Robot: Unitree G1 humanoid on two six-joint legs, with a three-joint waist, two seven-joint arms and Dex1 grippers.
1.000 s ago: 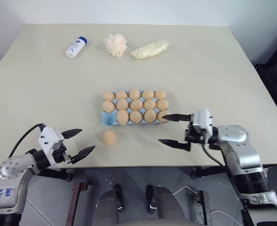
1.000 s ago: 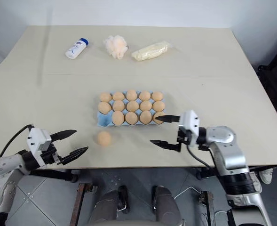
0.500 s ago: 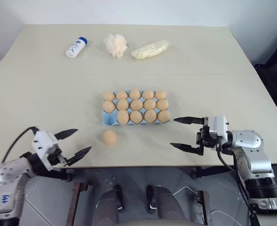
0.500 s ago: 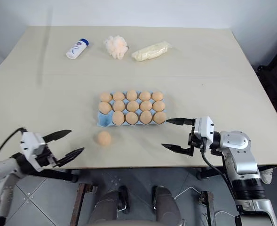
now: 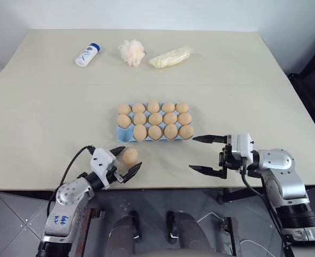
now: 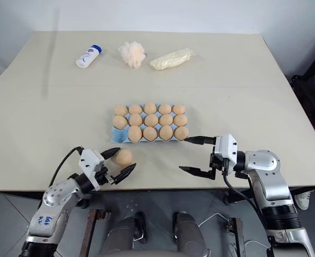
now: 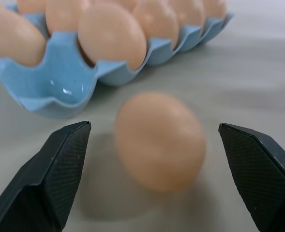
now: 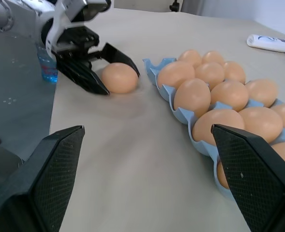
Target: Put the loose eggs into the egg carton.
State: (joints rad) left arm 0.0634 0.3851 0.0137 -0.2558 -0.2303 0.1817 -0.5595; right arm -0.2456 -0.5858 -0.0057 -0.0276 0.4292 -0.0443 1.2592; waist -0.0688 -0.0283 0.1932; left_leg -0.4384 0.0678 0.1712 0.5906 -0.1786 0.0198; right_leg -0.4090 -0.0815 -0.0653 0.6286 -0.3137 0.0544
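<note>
My left pincer (image 5: 126, 161) is spread wide around the one loose egg (image 5: 129, 156), which lies on the table (image 5: 50, 118) just in front of the blue carton (image 5: 123, 136). I think no finger touches it yet (hard to tell). The carton has one empty corner cup. My right pincer (image 5: 200, 154) is wide too, holding nothing, beside the carton.

Bright, even light falls on the table (image 5: 50, 107), leaving soft shadows. Close up, the loose egg (image 7: 159, 140) beside the egg carton (image 7: 67, 92) is blurred (its far cups soften too), with small glints in the carton's empty cup.
</note>
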